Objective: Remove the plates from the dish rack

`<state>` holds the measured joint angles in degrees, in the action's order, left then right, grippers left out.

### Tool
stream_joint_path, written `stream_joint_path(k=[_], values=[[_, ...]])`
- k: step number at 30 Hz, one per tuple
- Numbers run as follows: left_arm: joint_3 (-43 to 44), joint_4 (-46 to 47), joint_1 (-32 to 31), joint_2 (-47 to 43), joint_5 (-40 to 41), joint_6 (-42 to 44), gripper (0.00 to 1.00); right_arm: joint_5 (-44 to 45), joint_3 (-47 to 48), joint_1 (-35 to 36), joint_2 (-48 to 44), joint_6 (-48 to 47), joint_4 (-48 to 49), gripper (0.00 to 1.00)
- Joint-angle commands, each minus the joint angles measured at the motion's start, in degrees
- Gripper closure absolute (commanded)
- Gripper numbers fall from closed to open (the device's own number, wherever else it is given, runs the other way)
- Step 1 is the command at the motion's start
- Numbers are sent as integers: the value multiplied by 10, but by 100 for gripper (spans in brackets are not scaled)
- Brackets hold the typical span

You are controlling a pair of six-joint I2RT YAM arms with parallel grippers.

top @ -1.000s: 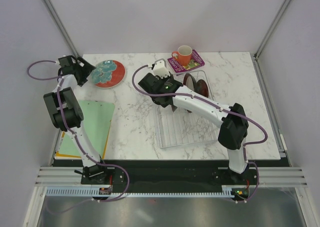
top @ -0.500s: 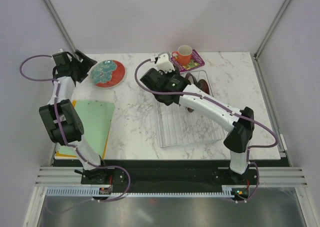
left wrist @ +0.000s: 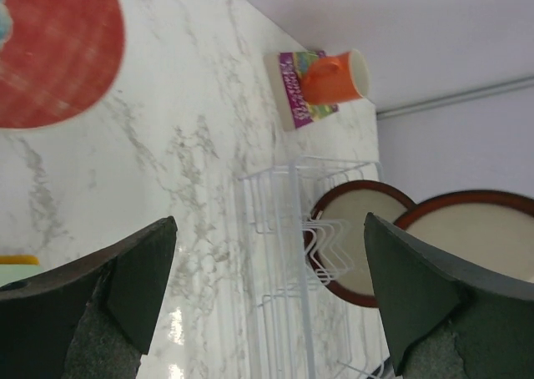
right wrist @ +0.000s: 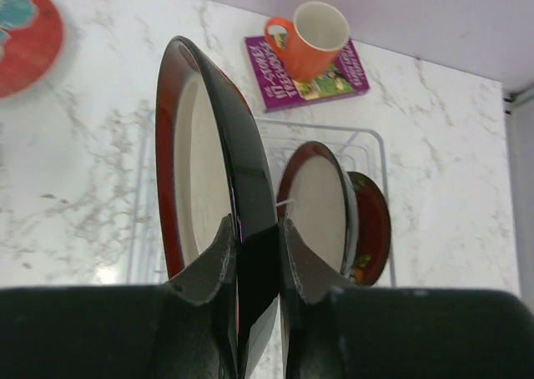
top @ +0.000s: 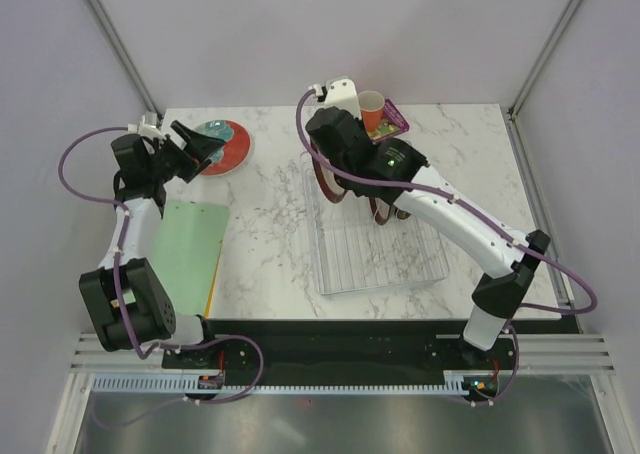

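Right gripper (right wrist: 254,229) clenched on the rim of a cream, dark-red-edged ceramic plate (right wrist: 193,154), held on edge over the clear ribbed dish rack (top: 380,259), mid-worktop (top: 270,234), where 2 smaller plates (right wrist: 321,204) stand at the far end. Lift vertically, clearing the ribs, before swinging aside. Left gripper (top: 190,146) released, empty.

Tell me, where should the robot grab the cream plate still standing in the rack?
Pinch the plate by its top rim, coming down from above. It stands on edge in the rack, so the rim sticks up free, while another plate crowds its back.
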<state>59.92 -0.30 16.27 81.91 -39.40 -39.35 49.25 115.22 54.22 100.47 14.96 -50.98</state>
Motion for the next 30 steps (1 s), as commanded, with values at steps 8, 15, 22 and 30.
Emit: stream_joint_path(k=[8, 15, 22, 30], values=[[-139, 293, -12, -113, -140, -171, 0, -352, -64, -93, -100, 110, 201, 100], [-205, 376, -24, -169, -176, -263, 0, -519, -173, -149, -123, 190, 367, 100], [-255, 359, -31, -184, -189, -238, 0, -593, -231, -160, -115, 234, 458, 100], [-265, 254, -35, -186, -147, -142, 0, -612, -246, -169, -123, 235, 465, 100]])
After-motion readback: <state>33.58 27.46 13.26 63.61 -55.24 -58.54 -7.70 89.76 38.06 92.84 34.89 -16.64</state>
